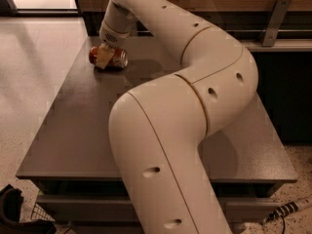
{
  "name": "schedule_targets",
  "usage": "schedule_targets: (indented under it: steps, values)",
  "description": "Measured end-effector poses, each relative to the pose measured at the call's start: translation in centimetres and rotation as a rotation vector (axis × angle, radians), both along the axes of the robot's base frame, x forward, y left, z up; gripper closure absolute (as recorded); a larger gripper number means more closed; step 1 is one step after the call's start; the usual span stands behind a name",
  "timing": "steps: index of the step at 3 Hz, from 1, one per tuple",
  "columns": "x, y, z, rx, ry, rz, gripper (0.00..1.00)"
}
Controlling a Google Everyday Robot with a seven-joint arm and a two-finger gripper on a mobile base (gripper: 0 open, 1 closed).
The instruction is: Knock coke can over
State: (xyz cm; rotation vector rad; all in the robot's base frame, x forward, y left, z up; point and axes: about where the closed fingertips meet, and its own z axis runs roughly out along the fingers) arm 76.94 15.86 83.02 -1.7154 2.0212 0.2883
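The gripper [105,57] is down at the far left part of the table [73,130], right against the coke can [118,60]; I cannot tell whether it is spread or pinching the can. The can lies on its side, near the table's left edge and back edge, with bare top stretching toward the camera. The can is a red cylinder with a silver end; the tabletop is flat, dark grey and matte. The smooth cream arm [204,82] curves over the table's middle and right. A pale speckled floor [29,57] lies left.
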Motion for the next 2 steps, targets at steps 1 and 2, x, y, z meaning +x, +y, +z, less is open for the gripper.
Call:
schedule_targets:
  steps: [1, 2]
  values:
    - [-0.03, 0.14, -0.30, -0.002, 0.004, 0.002, 0.03]
    - [-0.04, 0.22, -0.48, -0.003, 0.007, 0.003, 0.00]
